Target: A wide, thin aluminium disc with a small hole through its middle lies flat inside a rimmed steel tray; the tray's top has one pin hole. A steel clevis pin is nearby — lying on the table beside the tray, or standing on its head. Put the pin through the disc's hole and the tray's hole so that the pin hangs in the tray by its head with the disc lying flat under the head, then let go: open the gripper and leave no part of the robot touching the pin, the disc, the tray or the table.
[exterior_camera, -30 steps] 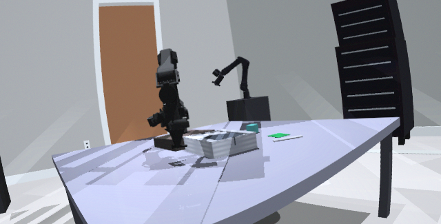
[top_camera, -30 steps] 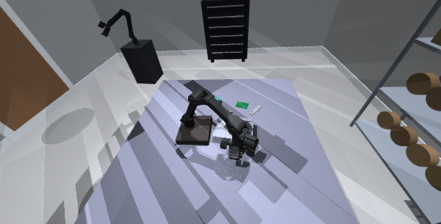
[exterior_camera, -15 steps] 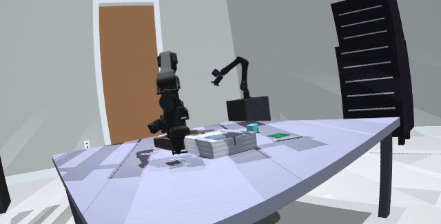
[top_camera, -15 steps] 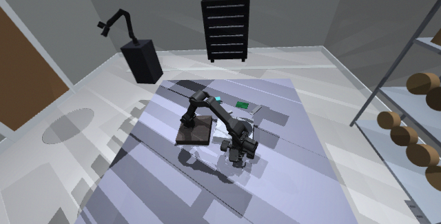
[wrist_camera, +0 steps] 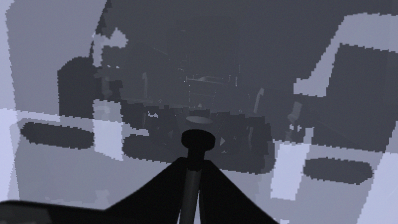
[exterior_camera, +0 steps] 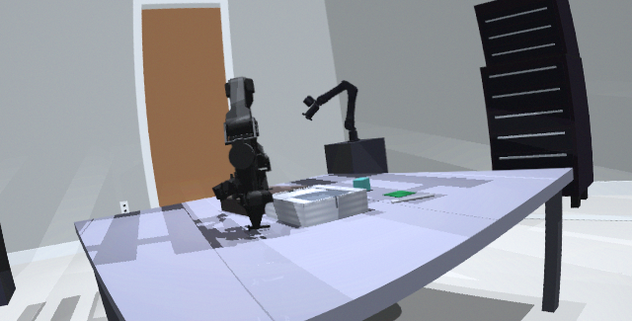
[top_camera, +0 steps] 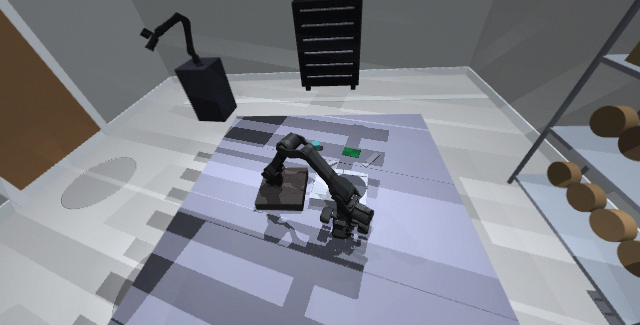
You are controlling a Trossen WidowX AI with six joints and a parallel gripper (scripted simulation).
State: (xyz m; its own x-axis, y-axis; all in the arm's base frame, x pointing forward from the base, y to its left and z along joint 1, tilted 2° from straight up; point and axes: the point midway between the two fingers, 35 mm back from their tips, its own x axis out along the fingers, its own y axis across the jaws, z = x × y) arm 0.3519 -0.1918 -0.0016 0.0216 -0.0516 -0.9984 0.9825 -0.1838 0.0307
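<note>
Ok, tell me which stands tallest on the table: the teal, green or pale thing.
The teal block; the green card and pale strip both lie thin and flat.

teal block [top_camera: 316, 145] [exterior_camera: 361, 183], dark drawer cabinet [top_camera: 327, 40] [exterior_camera: 528, 84], brown door [top_camera: 35, 100] [exterior_camera: 185, 99]

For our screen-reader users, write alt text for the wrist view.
The gripper is closed on a dark clevis pin, its round head showing just beyond the fingertips and its shank running back between the fingers. Behind lies a pale lavender table top crossed by dark shadows.
</note>
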